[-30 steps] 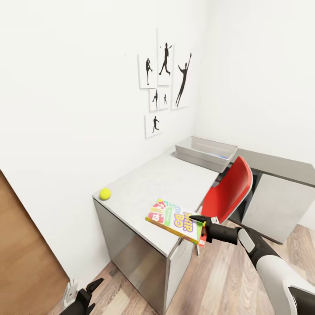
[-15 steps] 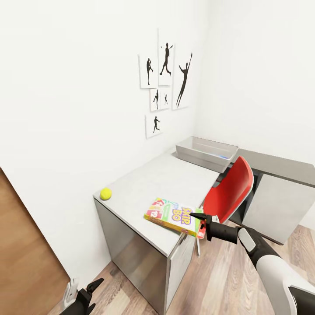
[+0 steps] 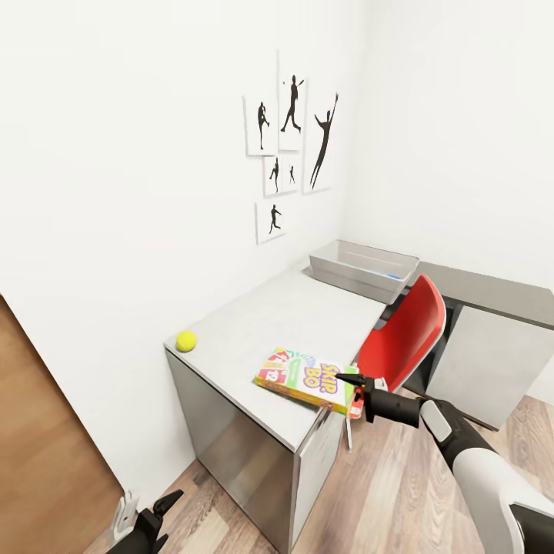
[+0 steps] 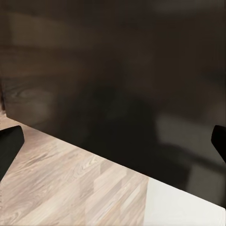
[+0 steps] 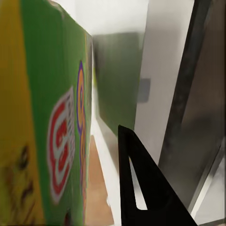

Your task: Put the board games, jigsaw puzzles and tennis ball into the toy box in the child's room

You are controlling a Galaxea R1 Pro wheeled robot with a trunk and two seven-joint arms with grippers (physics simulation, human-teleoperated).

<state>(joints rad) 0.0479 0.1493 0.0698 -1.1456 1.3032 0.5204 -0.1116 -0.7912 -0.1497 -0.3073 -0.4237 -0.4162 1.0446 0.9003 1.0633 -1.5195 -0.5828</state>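
My right gripper (image 3: 352,394) is at the near corner of the Skip-Bo box (image 3: 305,378), which lies flat at the table's (image 3: 261,323) near right edge; whether it grips I cannot tell. The box looks light, stiff and slick, so I'd pinch its overhanging edge.

The Skip-Bo box (image 3: 306,377) lies flat on the table (image 3: 254,323), at its front edge. The tennis ball (image 3: 185,340) sits to its left, near the wall. The toy box (image 3: 362,268) stands at the table's far end. A chair (image 3: 404,335) stands to the right of the table.
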